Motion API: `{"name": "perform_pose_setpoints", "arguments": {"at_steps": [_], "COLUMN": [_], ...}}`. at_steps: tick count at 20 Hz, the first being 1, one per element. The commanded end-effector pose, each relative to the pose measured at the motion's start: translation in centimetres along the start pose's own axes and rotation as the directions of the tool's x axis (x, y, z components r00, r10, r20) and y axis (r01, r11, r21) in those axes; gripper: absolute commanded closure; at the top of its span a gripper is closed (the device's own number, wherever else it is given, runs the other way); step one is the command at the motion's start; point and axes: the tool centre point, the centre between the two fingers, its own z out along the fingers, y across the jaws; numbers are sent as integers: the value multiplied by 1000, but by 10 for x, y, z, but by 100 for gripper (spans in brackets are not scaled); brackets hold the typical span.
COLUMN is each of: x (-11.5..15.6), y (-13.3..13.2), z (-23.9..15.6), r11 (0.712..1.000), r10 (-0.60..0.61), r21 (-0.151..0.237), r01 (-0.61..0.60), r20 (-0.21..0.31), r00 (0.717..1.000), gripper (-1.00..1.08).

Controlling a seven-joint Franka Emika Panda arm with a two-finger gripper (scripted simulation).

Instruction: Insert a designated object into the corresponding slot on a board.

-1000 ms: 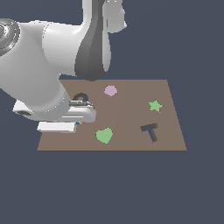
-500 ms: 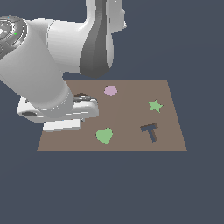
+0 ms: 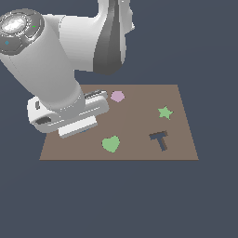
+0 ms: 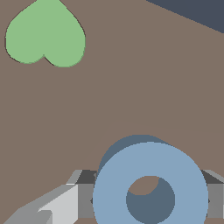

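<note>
In the wrist view the light-blue ring [image 4: 113, 188] sits between my two fingers [image 4: 83, 192], just above the brown board [image 4: 131, 78]. My gripper [image 4: 148, 197] is shut on the ring, with a finger touching each side. In the exterior view my hand [image 3: 69, 116] hangs low over the part of the board [image 3: 139, 121] at the exterior view's left, and it hides the fingers and the ring. The dark ring-shaped slot is hidden under the arm.
A green heart [image 3: 110, 143] lies on the board near my hand and also shows in the wrist view [image 4: 43, 37]. A pink pentagon [image 3: 117, 96], a green star [image 3: 164, 112] and a dark T-shaped slot [image 3: 159, 139] lie further towards the exterior view's right.
My arm has turned and moved towards the exterior view's right and the board's far edge, over the board's left part. It now covers the dark ring-shaped recess that showed beside the hand one second ago.
</note>
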Motion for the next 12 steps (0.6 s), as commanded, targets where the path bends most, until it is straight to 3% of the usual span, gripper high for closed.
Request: {"name": "perform_pose_setpoints", "arguments": {"at_steps": [1, 6, 12], "x": [-4, -14, -29], "y": [-6, -17, -27], "z": [-1, -2, -4], "r11": [995, 951, 843], "r10": [-98, -308, -537], "r21": [-1, -1, -1], "r01": [98, 308, 537], "r20": [0, 0, 0], "r00": [995, 951, 843], "gripper": [108, 108, 108]}}
